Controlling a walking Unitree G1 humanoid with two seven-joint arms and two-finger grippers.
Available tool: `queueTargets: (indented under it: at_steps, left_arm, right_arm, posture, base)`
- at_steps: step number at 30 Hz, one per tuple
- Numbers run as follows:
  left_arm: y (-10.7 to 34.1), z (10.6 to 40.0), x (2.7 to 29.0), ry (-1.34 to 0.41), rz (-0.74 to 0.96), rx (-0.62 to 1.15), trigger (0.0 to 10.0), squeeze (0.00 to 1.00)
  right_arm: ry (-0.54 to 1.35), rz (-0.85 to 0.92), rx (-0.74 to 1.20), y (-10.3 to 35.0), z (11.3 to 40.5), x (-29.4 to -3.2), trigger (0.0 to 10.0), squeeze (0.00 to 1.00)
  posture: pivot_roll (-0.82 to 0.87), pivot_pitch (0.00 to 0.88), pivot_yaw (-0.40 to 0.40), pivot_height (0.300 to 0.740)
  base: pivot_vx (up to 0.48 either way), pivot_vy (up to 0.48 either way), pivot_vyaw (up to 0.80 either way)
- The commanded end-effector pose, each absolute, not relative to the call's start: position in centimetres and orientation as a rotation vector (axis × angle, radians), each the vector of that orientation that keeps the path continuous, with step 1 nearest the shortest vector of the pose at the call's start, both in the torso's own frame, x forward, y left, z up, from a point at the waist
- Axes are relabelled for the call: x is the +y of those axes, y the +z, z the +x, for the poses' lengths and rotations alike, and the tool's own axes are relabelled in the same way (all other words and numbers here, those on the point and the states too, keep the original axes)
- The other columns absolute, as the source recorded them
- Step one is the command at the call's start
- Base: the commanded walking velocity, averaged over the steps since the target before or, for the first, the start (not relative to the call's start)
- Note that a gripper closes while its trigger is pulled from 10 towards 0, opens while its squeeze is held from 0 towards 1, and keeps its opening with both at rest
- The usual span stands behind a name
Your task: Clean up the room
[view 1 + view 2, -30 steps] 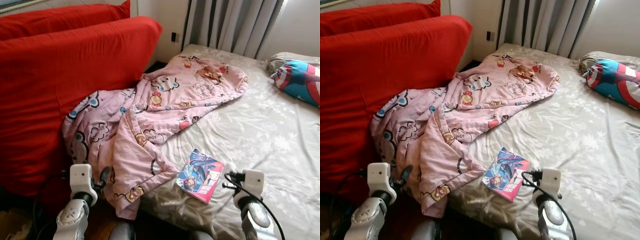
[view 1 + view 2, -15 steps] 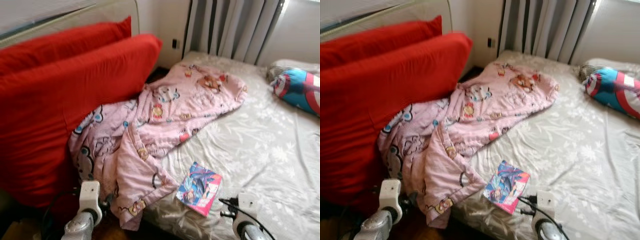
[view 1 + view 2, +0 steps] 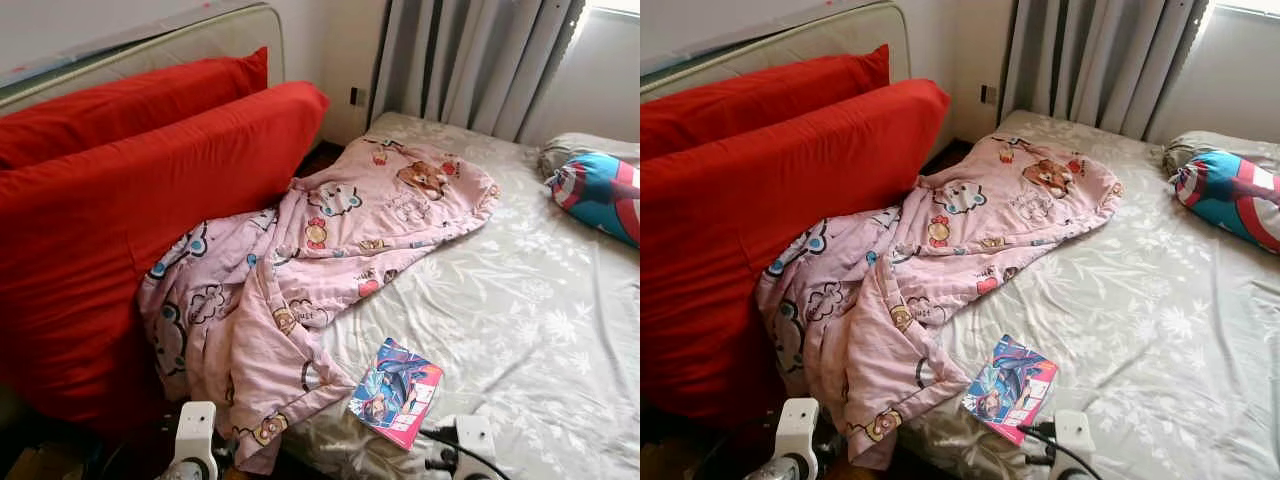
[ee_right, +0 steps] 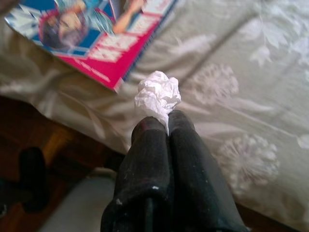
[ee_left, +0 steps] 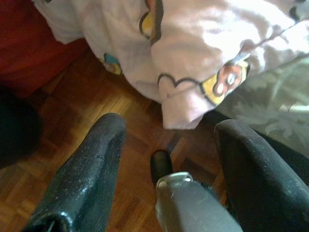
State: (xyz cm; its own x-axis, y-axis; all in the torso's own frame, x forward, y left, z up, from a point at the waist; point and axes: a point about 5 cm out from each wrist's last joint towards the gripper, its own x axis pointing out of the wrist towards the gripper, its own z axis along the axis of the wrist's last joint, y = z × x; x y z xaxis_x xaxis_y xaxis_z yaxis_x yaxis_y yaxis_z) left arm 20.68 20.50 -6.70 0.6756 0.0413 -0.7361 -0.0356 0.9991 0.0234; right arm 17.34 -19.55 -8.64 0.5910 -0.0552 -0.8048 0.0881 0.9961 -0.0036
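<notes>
The right pincer has its two black fingers pressed tight together on a crumpled ball of white paper, nipping it by the lower edge so most of the wad stands clear of the tips. It hangs just off the foot of the bed with the grey floral sheet, close by the glossy pink-and-blue comic book lying near the bed's edge. That paper looks feather-light and springy, easy to crush, and a hold on one thin fold could slip; a bite deeper into the wad would be safer. The left pincer is spread wide and holds nothing, low over the wooden parquet floor, just short of the hanging corner of the pink cartoon-print blanket that spills off the bed beside the red cushions.
</notes>
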Motion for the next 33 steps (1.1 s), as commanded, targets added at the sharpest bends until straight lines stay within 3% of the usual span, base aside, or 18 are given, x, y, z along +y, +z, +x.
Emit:
queueTargets:
  at_steps: [1,9,18,21,27,33]
  left_arm:
    - [-6.9,20.2,21.0,0.045,0.031,0.849,10.0,0.00]
    - [-7.1,20.4,20.2,0.031,0.038,0.883,10.0,0.00]
    - [-7.0,20.6,19.9,0.011,0.034,0.877,10.0,0.00]
    - [-7.1,20.4,19.7,0.003,0.033,0.883,10.0,0.00]
    - [-7.2,20.3,19.7,0.001,0.030,0.889,10.0,0.00]
    - [-7.2,20.4,19.8,-0.001,0.031,0.891,10.0,0.00]
  right_arm:
    - [-0.076,0.019,0.940,-8.6,17.2,-20.2,10.0,0.00]
    - [0.163,-0.137,0.959,-8.5,16.9,-20.4,10.0,0.00]
    - [-0.166,0.094,0.998,-9.0,15.3,-22.5,10.0,0.00]
    - [-0.059,0.037,1.020,-9.3,15.4,-21.1,10.0,0.00]
    - [-0.043,0.031,1.038,-9.4,15.2,-21.1,10.0,0.00]
    - [-0.047,0.034,1.028,-9.3,15.3,-21.2,10.0,0.00]
  posture:
    - [0.01,0.000,-0.050,0.740]
    - [0.01,0.000,-0.053,0.740]
    - [0.03,0.000,-0.056,0.740]
    - [0.03,0.000,-0.063,0.740]
    - [0.03,0.000,-0.068,0.740]
    - [0.03,0.000,-0.067,0.740]
  base:
    - [0.000,0.000,0.00]
    - [0.000,0.000,0.00]
    - [0.000,0.000,0.00]
    - [0.000,0.000,0.00]
    - [0.000,0.000,0.00]
    - [0.000,0.281,0.72]
